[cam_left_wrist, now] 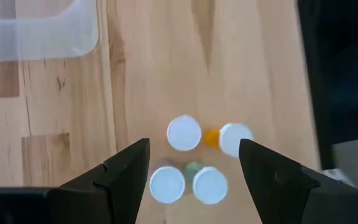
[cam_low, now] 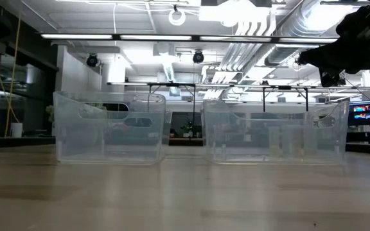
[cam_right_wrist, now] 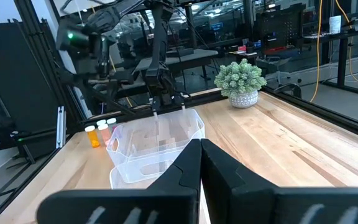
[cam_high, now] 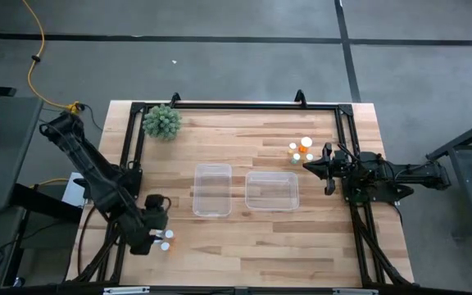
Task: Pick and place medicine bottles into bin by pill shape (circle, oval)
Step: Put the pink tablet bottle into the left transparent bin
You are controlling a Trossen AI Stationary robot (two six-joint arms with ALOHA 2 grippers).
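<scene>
the wooden table (cam_high: 244,238) carries everything, and at its middle two clear tubs stand side by side, the left tub (cam_high: 212,190) and the right tub (cam_high: 272,191), both looking empty, so i'd judge the sorting has barely begun. they sit between the two arms, probably so either one can reach them.

the left arm reaches to the near left corner of the table, and its left gripper (cam_left_wrist: 193,165) hangs straight over a small cluster of medicine bottles (cam_left_wrist: 199,162), fingers spread wide with the cluster showing between them, holding nothing. that looks to me like the line-up for a straight-down grab. the right arm waits at the far right edge, its right gripper (cam_right_wrist: 199,163) pinched shut and empty, beside a second cluster of bottles (cam_high: 301,150).

a green spiky plant (cam_high: 161,121) sits at the far left corner, out of the way.

the bottles under the left gripper all stand upright, long axis vertical, white caps pointing up at the wrist camera; orange shows beside one cap (cam_left_wrist: 234,138) and a greenish body between two others. which bottle is the target i cannot tell.
</scene>
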